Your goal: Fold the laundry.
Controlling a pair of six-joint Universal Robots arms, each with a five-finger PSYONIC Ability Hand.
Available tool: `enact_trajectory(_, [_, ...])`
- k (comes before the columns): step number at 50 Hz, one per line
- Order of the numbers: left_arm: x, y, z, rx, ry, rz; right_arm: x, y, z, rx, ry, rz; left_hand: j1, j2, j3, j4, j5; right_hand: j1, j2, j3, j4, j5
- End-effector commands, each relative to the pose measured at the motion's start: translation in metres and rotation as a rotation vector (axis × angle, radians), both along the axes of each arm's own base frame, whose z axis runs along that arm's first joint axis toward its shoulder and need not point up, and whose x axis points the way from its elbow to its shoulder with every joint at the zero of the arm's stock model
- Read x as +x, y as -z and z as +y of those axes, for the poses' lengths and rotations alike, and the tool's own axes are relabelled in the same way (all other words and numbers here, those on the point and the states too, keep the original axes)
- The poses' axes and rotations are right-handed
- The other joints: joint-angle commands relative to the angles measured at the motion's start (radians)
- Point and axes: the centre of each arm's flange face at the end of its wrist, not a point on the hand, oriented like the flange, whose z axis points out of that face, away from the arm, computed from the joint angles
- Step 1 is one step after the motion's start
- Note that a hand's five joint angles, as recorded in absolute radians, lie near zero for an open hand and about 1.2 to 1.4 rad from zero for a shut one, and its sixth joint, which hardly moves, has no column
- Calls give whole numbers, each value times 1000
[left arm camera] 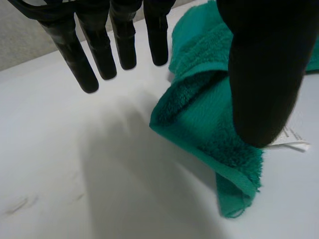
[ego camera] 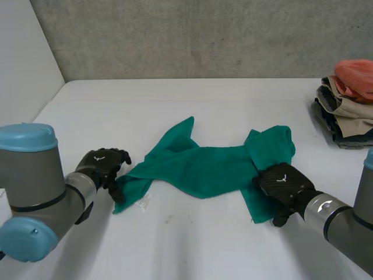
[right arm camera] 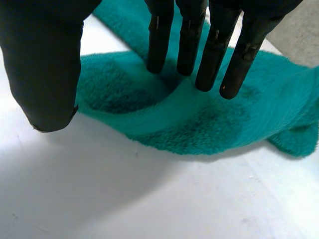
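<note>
A green towel [ego camera: 198, 169] lies crumpled and twisted across the middle of the white table [ego camera: 192, 245]. My left hand [ego camera: 104, 165] is at the towel's left end, open. Its straight fingers [left arm camera: 99, 55] hang over bare table and its thumb [left arm camera: 264, 74] is over the folded corner of the towel [left arm camera: 199, 124]. A white label [left arm camera: 294, 143] sticks out by that corner. My right hand [ego camera: 284, 182] is over the towel's right end, open. Its straight fingers [right arm camera: 212, 55] point down at the towel [right arm camera: 199, 124] and the thumb [right arm camera: 45, 64] stands apart beside the towel's edge.
A stack of folded clothes [ego camera: 349, 105] with an orange piece on top sits at the table's far right. A grey wall [ego camera: 192, 35] runs along the back edge of the table.
</note>
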Motion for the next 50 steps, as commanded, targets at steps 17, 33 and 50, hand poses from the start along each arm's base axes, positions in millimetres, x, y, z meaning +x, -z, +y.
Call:
enact_trajectory(17, [-11, 0, -20, -108, 26, 39, 6, 8, -15, -84, -38, -33, 1013, 1018, 1020, 1021, 1018, 442, 406, 405, 405, 427])
enact_trajectory(33, [-12, -11, -22, -136, 24, 40, 9, -7, -39, -152, -15, -49, 1013, 1018, 1020, 1021, 1018, 922, 886, 885, 886, 907])
enact_trajectory(50, [1, -65, -4, -251, 57, 10, -22, -63, -31, -42, 46, 16, 1013, 1018, 1020, 1021, 1018, 389, 353, 353, 353, 374])
